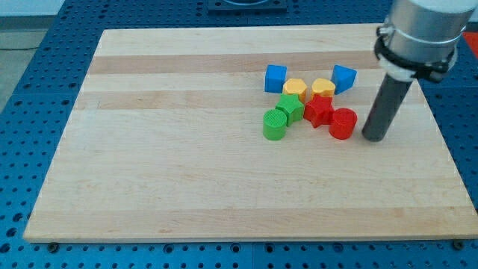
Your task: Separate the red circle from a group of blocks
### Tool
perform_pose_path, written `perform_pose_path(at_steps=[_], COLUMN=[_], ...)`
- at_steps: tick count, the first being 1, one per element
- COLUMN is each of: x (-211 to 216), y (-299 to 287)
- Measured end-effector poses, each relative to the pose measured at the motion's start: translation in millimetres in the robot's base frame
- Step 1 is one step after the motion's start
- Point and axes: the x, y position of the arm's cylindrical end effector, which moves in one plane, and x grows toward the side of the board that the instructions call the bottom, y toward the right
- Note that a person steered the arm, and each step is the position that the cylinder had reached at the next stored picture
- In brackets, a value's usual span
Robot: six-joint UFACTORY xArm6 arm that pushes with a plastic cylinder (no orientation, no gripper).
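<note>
The red circle (343, 123) sits at the right end of a tight group of blocks on the wooden board (187, 164). It touches a red star-shaped block (319, 110) on its left. The rest of the group is a green circle (274, 125), a green block (290, 107), two yellow blocks (295, 90) (323, 87), a blue cube (275, 78) and a blue block (343, 78). My tip (374, 137) rests on the board just to the right of the red circle, a small gap apart.
The board lies on a blue perforated table (45, 75). The arm's grey wrist (418, 33) hangs over the board's top right corner.
</note>
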Motion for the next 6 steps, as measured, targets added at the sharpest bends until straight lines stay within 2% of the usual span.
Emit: perform_pose_path(at_steps=[1, 4, 6], x=[-8.7, -7.2, 23.1], y=[-6.1, -90.0, -153.9])
